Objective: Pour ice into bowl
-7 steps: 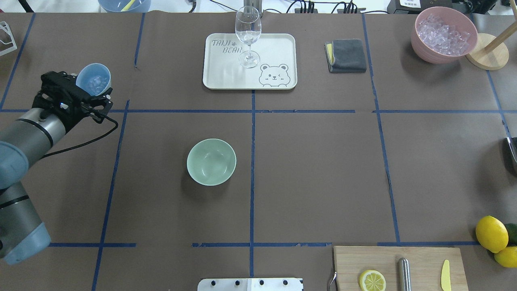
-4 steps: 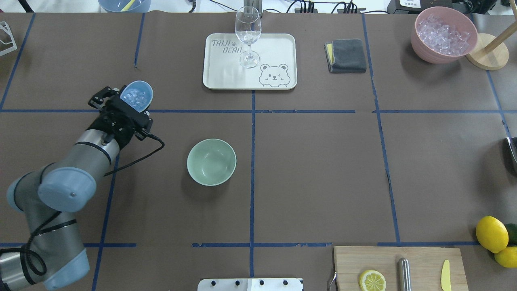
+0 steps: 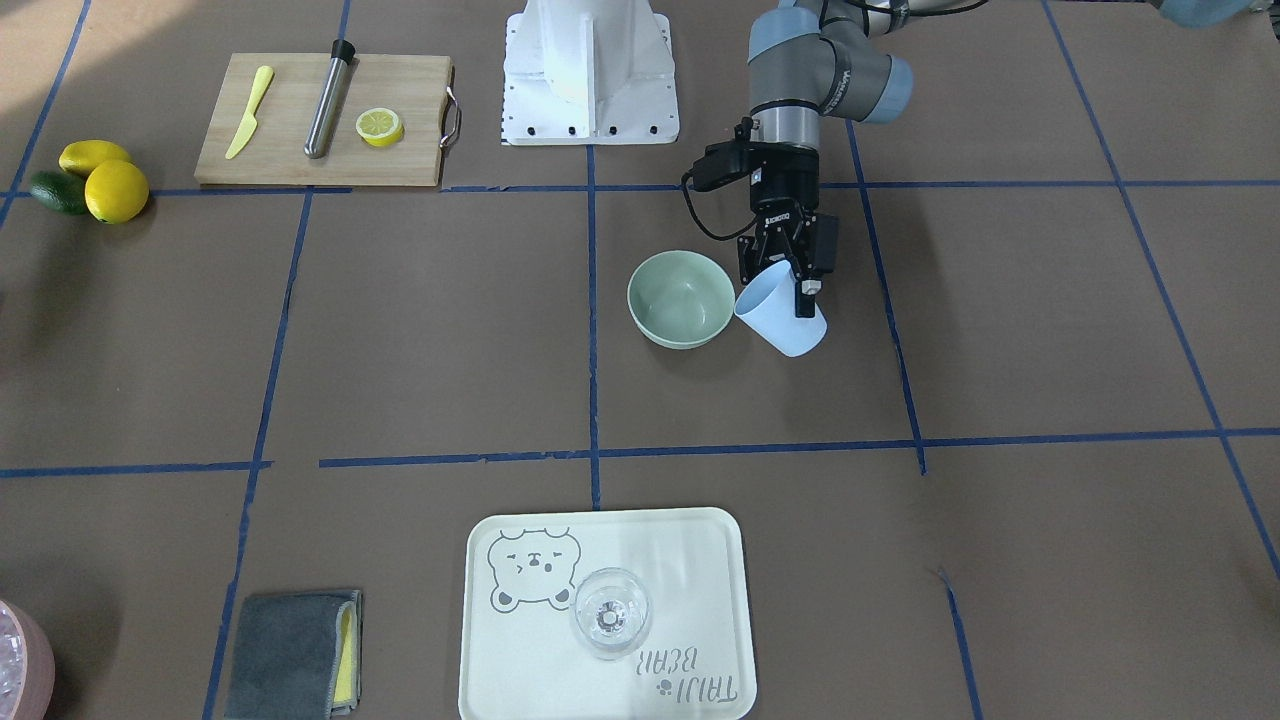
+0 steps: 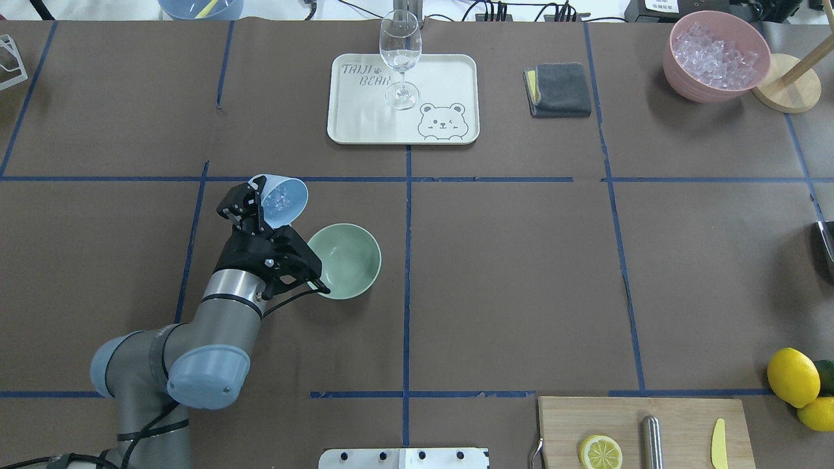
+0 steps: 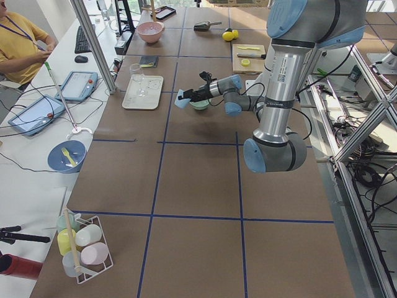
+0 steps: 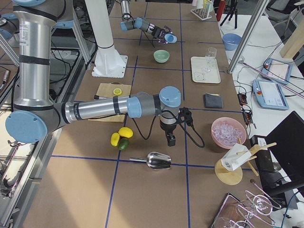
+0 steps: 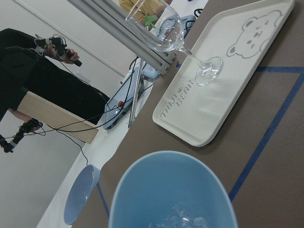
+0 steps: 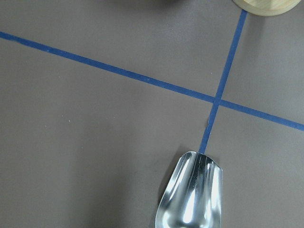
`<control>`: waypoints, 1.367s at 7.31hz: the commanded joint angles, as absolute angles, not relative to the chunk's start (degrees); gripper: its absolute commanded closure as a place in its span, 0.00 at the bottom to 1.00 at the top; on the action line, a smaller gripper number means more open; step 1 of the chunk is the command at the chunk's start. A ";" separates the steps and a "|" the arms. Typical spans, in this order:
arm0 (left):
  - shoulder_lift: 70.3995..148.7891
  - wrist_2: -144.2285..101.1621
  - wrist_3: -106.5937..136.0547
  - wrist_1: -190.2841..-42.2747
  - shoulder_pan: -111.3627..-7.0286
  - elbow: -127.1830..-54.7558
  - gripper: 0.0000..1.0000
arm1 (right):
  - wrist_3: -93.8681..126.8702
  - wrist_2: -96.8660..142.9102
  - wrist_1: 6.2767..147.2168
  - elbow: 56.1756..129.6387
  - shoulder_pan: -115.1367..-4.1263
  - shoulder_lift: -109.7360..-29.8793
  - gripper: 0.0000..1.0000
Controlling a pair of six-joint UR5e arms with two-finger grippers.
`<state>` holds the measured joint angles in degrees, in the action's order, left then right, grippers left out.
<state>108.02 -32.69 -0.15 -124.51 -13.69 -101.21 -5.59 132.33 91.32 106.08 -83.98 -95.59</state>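
Table (image 4: 521, 260): brown top, divided into squares by blue tape lines.
Left arm (image 4: 221, 306): reaches in from the robot's left to the middle of the table and ends just beside the bowl.
Right arm (image 6: 104, 108): stretched low along the table's right end, wrist pointing down near the scoop.
Cutting board (image 4: 677, 417): wooden, at the near right edge, carrying a half lemon (image 4: 600, 452), a metal rod and a small yellow knife.
Tray (image 4: 449, 71): cream with a bear drawing, at the far middle.
Pink tub (image 4: 684, 88): far right corner, heaped with clear cubes.
Bowl (image 4: 352, 257): pale mint green, upright on the table near the centre tape line, well apart from the tray.
Cloth (image 4: 560, 89): grey, folded, between the tray and the pink tub.
Cup (image 3: 782, 312): light blue, held off the table and tilted, its mouth turned toward the bowl and its rim just beside the bowl's rim.
Left gripper (image 3: 790, 270): fingers clamped on the cup's wall.
Right gripper (image 6: 170, 139): above the table beside the scoop; I cannot tell how its fingers stand.
Wine glass (image 4: 400, 52): clear, upright on the tray.
Scoop (image 8: 192, 194): shiny metal, lying on the table.
Whole lemons (image 4: 792, 376): at the right edge, near the cutting board.
Ice (image 4: 279, 195): small clear cubes inside the tilted cup.
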 commanded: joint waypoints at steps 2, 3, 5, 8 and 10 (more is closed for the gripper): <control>110.21 -25.06 -19.20 -124.37 -10.99 -98.27 1.00 | -5.63 132.45 91.32 106.08 -84.64 -95.89 0.00; 110.74 -24.53 -24.56 -124.37 -10.81 -97.91 1.00 | -5.54 132.45 91.32 106.00 -84.73 -95.89 0.00; 110.83 -22.87 -35.01 -124.45 -10.55 -97.74 1.00 | -5.54 132.45 91.32 106.00 -84.81 -96.06 0.00; 110.92 -21.54 -45.32 -124.80 -9.58 -97.56 1.00 | -5.54 132.45 91.32 106.00 -85.08 -96.33 0.00; 111.27 -20.74 -50.61 -124.98 -8.61 -97.56 1.00 | -5.45 132.45 91.32 105.91 -85.08 -96.42 0.00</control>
